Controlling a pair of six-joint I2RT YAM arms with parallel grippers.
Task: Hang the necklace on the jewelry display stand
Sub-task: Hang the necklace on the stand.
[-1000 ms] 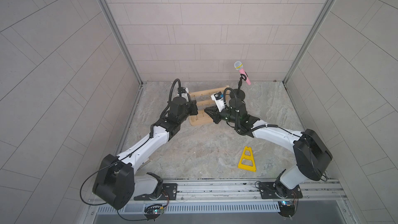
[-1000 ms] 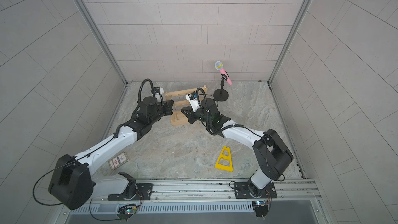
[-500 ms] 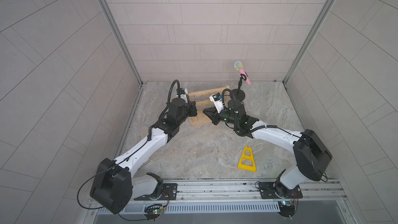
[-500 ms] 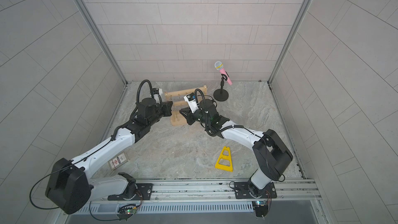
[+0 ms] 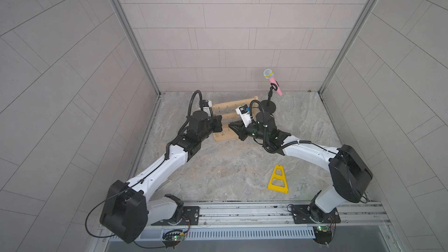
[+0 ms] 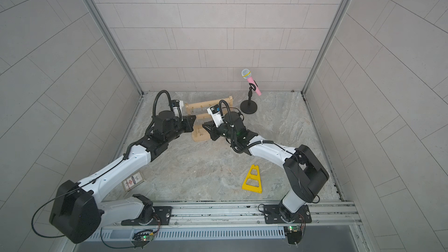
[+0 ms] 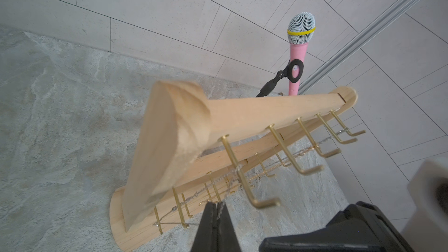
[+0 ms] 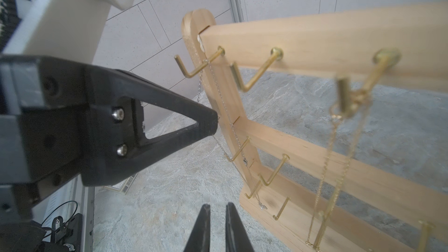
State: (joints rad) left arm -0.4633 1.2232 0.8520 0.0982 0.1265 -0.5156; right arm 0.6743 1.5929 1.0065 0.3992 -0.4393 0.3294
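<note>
Marble-look tabletop [image 5: 230,166], tiled walls: jewelry display stand [image 5: 225,137] between both arms.
Only wrist views show chains: left gripper [image 7: 216,206] pinches a silver necklace [image 8: 228,117] off a top hook; right gripper [image 8: 217,210] slightly parted, empty. With gold necklace [image 8: 358,96], three; three bars.

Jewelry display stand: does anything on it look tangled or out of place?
A silver necklace hangs over the end hook of the top bar, but one strand runs sideways to the left fingers, which pinch it. The gold necklace hangs down from its hook.
</note>
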